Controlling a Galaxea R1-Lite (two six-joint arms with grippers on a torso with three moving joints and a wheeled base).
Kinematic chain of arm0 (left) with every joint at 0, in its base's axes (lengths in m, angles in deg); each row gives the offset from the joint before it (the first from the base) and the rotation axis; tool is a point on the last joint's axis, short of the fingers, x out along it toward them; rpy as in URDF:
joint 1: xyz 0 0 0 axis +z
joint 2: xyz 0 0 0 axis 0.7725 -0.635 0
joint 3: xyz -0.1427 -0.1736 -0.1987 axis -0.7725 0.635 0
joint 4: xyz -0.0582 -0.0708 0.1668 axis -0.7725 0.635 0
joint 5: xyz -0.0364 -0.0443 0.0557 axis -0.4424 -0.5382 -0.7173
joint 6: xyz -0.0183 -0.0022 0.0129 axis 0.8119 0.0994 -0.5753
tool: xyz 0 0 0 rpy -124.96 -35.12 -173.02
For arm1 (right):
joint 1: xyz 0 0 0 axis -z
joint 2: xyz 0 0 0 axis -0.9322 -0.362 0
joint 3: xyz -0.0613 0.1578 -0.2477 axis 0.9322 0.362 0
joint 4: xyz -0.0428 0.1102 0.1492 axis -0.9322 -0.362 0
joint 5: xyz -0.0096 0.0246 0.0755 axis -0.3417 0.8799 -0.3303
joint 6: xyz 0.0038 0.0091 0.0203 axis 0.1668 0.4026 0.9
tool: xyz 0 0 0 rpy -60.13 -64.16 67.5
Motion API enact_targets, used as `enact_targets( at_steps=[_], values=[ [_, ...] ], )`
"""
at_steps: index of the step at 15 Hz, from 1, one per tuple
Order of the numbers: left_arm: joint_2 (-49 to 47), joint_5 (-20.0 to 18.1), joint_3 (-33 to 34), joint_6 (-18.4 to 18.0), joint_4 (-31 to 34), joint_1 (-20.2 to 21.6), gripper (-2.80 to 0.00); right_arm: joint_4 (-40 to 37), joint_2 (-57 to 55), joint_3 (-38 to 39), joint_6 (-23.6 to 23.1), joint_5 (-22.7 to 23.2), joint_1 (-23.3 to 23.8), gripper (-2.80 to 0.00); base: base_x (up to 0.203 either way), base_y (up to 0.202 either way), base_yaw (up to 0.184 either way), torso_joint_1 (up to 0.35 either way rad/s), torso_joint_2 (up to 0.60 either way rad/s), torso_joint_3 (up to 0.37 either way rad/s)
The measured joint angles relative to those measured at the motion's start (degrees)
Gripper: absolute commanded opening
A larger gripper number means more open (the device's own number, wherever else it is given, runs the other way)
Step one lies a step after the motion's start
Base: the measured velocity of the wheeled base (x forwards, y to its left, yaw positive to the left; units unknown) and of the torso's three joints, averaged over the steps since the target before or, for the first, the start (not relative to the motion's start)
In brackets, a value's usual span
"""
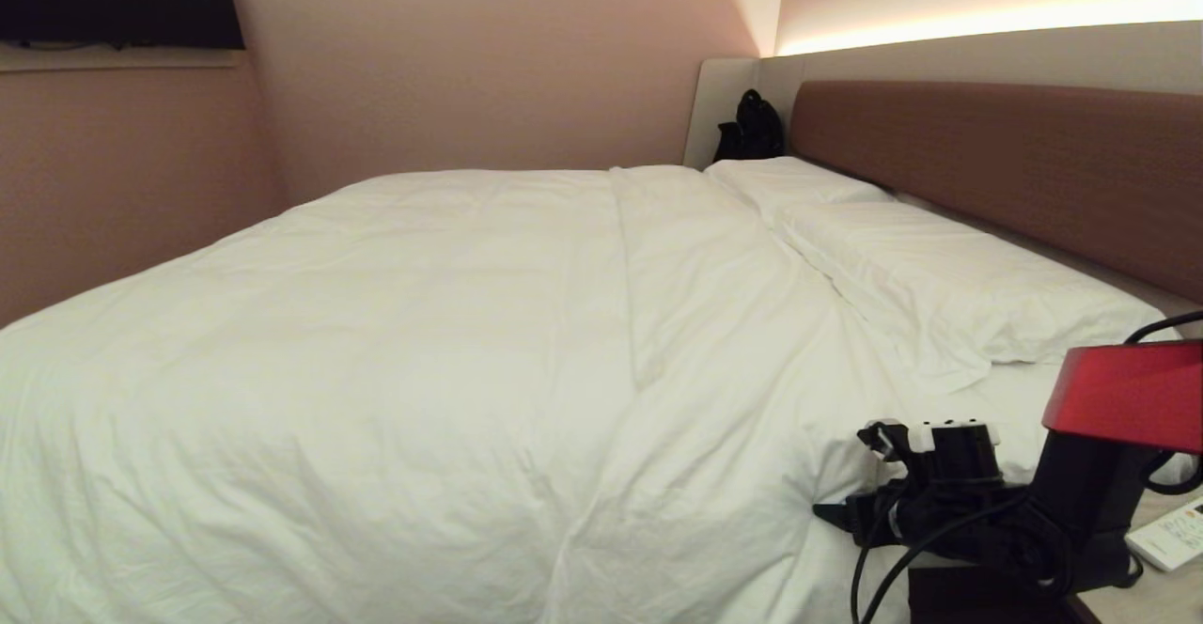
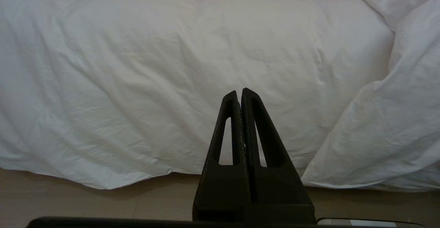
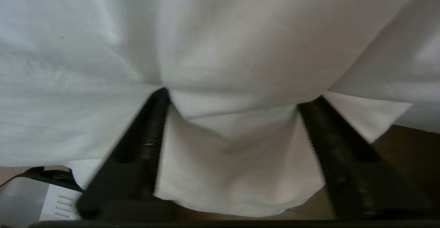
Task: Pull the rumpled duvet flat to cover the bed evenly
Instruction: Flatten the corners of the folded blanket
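Because the duvet [image 1: 395,351] already lies across most of the bed [image 1: 1109,290], filling the left and centre of the head view, your trouble spot is the lower right of that frame, where its edge bunches just below the pillows [image 1: 940,276]. There the right gripper [image 3: 233,118] has its jaws spread wide with a fold of duvet between them, not yet pinched. If you pull before they close, I judge the cloth will slip out and stay rumpled. Close on too thin a layer and you may drag only the cover. A hard tug could also shift the pillows or catch the remote [image 1: 1170,535] at the lower right edge. The left gripper [image 2: 240,95] hangs parked, jaws closed on nothing, before the duvet's overhang.
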Motion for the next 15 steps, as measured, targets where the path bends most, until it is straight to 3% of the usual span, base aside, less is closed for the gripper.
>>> enact_targets(
  at_steps=[15],
  values=[
    [0.0,0.0,0.0,0.0,0.0,0.0,-2.8,-0.5,3.9,3.3,-0.1,-0.8,1.5,-2.8,0.0,0.0,0.0,0.0,0.0,0.0]
  ],
)
